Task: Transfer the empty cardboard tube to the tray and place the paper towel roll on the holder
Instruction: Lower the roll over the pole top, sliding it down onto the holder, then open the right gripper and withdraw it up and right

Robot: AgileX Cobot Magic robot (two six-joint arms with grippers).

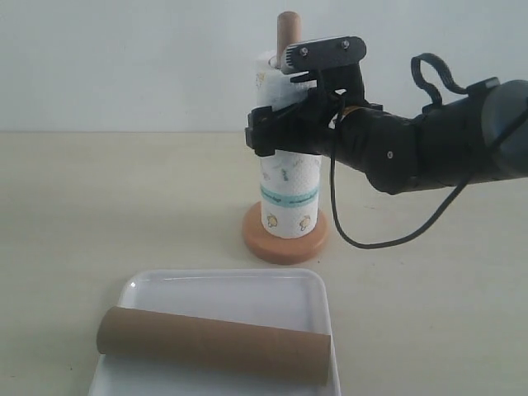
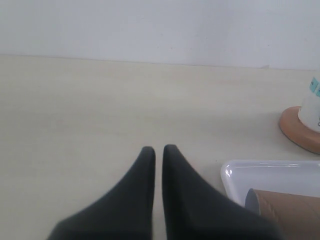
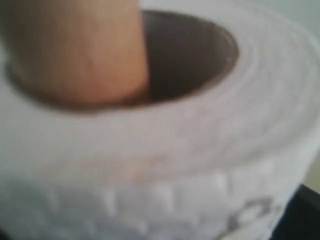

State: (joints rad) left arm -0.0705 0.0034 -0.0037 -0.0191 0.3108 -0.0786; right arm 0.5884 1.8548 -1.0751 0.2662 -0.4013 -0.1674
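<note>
Paper towel roll (image 1: 287,198) on the holder (image 1: 280,246), straddled by my right gripper (image 1: 271,97)
I cannot tell if its jaws press the roll; the cardboard tube (image 1: 214,342) lies in the tray (image 1: 223,293), well apart from it.

Desk (image 1: 99,206): pale cream, matte, plain, fills the lower part of the exterior view. Wall (image 1: 124,58) behind it: flat off-white with a faint blue-grey cast, unmarked. They meet in one straight horizontal line. Light is soft and even, shadows on the desk faint. Left wrist view shows the same desk and wall.
</note>
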